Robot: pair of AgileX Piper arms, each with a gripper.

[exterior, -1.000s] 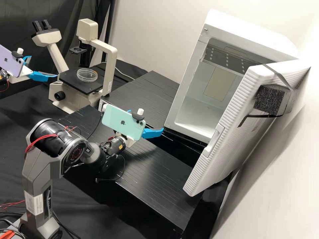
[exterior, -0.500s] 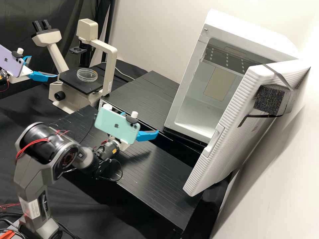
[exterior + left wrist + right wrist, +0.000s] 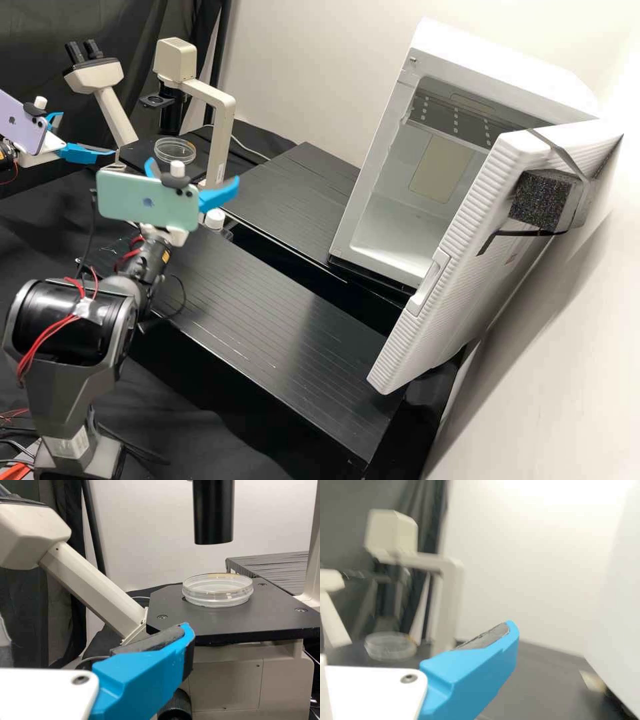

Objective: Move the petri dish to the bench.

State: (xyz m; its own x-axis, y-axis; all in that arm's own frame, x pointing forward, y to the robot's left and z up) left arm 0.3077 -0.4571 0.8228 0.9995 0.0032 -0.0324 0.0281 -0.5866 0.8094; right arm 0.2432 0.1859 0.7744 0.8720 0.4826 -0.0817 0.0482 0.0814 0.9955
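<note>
Clear, round, plastic-looking petri dish (image 3: 218,591) sits on flat black microscope stage (image 3: 200,624). Blue-fingered left claw (image 3: 88,133) and blue-fingered right claw (image 3: 193,169) both spread open, empty. Best approach level, pinch dish softly, lift straight before heading to black slatted surface (image 3: 267,300).

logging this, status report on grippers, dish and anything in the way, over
Left gripper open, right gripper open, both empty. Petri dish on microscope stage. Black tube overhead.

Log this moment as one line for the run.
petri dish: on microscope stage | left gripper: open, empty, beside stage | right gripper: open, empty | white cabinet door: open | transfer: not done
</note>
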